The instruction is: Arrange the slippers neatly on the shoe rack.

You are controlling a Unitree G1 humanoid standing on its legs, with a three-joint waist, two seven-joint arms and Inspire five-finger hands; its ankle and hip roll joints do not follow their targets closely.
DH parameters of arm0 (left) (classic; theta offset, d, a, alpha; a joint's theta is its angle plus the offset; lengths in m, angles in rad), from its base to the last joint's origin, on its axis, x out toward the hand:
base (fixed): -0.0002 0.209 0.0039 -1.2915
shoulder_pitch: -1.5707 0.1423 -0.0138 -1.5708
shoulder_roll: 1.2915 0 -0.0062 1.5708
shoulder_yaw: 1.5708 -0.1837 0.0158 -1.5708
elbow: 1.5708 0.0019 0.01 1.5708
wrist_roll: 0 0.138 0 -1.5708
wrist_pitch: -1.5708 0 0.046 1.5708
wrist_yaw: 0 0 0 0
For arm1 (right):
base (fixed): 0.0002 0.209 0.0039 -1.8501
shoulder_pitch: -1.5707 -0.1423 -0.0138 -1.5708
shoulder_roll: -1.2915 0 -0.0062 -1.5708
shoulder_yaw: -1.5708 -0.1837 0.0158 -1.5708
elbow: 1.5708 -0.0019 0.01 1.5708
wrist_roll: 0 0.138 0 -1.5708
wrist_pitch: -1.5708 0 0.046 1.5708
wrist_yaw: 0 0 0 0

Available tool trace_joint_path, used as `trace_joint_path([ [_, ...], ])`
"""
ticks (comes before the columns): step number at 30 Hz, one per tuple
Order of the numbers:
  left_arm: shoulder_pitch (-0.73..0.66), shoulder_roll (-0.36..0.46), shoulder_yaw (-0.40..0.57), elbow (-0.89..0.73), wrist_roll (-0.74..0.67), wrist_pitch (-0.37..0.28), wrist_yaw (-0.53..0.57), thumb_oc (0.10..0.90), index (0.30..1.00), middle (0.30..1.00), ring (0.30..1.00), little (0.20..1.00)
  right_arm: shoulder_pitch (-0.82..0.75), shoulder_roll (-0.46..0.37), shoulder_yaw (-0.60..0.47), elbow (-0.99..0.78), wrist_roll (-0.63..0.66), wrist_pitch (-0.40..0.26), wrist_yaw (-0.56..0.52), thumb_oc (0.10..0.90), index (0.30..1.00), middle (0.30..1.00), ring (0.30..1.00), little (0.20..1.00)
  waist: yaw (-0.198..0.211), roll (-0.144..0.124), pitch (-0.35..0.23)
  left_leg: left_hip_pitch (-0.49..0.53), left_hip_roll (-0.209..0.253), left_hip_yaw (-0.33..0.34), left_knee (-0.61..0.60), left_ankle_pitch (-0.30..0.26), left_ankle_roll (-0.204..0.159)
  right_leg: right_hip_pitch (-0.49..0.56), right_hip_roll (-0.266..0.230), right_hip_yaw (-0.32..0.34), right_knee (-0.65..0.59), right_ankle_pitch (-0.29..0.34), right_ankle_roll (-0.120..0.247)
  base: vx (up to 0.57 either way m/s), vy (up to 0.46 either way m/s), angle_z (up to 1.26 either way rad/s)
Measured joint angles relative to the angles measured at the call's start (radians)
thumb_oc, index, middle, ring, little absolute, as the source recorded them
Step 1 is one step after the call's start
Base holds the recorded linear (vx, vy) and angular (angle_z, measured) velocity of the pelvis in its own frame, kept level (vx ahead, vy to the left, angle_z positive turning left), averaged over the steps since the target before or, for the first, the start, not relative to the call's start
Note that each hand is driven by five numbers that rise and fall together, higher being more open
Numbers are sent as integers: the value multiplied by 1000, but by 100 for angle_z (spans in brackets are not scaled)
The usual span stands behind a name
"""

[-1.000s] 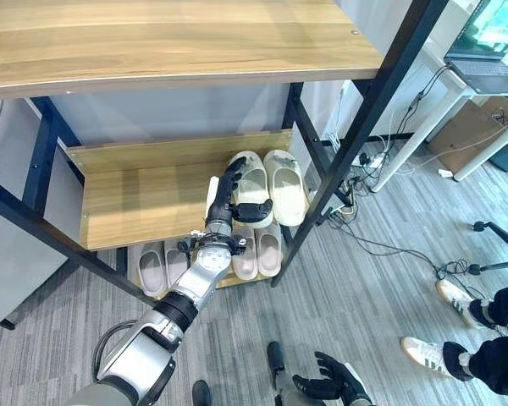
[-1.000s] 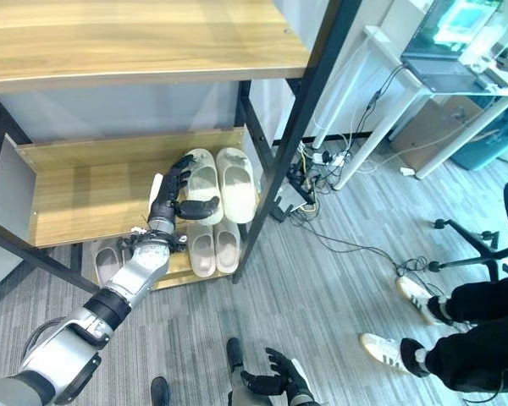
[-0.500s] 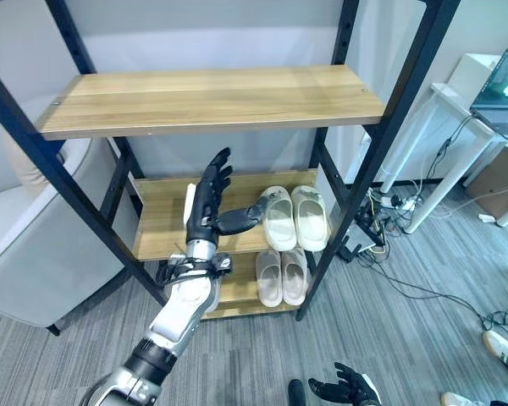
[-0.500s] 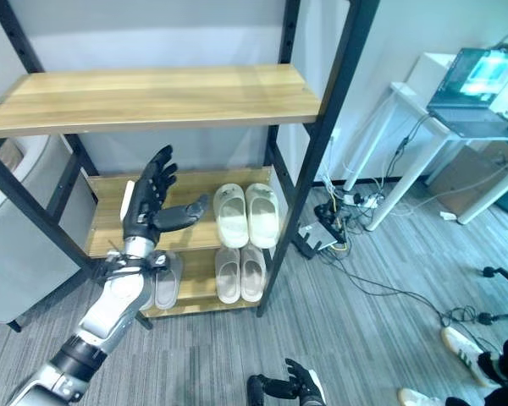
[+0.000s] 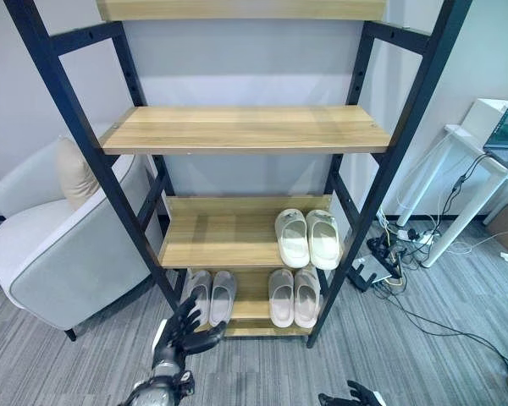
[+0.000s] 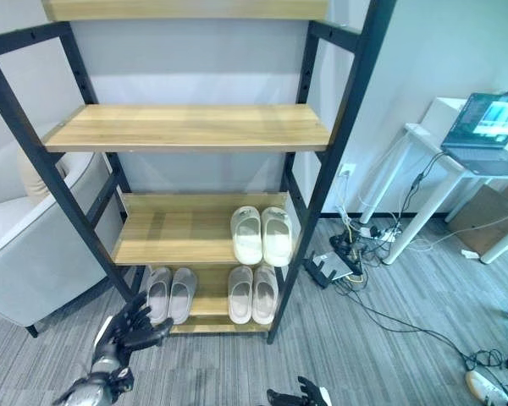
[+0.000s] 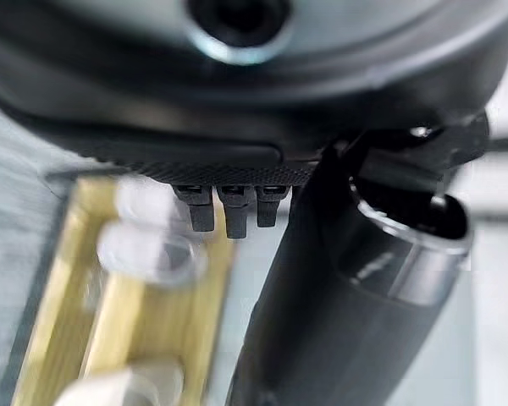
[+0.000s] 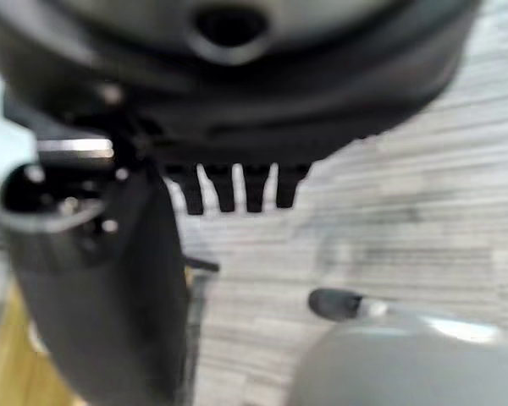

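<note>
A pair of cream slippers (image 5: pixel 309 238) lies side by side at the right end of the rack's second shelf from the floor (image 5: pixel 212 241). On the bottom shelf sit a grey pair (image 5: pixel 209 296) at the left and a pale beige pair (image 5: pixel 294 298) at the right. My left hand (image 5: pixel 182 334) hangs low in front of the rack's left leg, open and empty, with its fingers spread. In the left wrist view its fingers (image 7: pixel 229 207) and thumb (image 7: pixel 347 296) stand straight, the wooden shelf blurred beyond them. My right hand (image 6: pixel 300 395) is down by the floor, open and empty.
The rack has a black metal frame (image 5: pixel 389 169) and two more wooden shelves above (image 5: pixel 245 128). A grey armchair with a beige cushion (image 5: pixel 59 245) stands to the left. To the right are a white desk with a laptop (image 6: pixel 483 127) and a power strip with cables (image 5: pixel 381 262) on the floor.
The camera has pulled back and tilted up, so more of the rack shows. My left hand has drawn away from the cream pair and dropped low before the rack.
</note>
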Motion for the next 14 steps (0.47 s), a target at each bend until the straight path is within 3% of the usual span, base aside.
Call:
trace_joint_path([
  [6,-59,-4,2,288,112,2,12,800,900,900,900,900,14,12,-10,69,12,1,-3,800,900,900,900,900,-5,1,-14,5,6,3,0,0,-1,1,7,3,0,0,0,-43,-7,-3],
  [12,-100,-69,-3,464,144,1,10,800,900,900,900,900,24,15,-9,71,32,0,-3,800,900,900,900,900,-7,0,-14,8,8,5,0,0,-2,3,9,4,0,1,-1,-9,1,-1],
  [14,-127,-121,-2,604,148,1,-4,800,900,900,900,900,22,16,-10,75,39,0,-2,800,900,900,900,900,-9,-3,-15,8,10,5,0,-1,-2,2,11,4,0,1,-1,0,0,0],
])
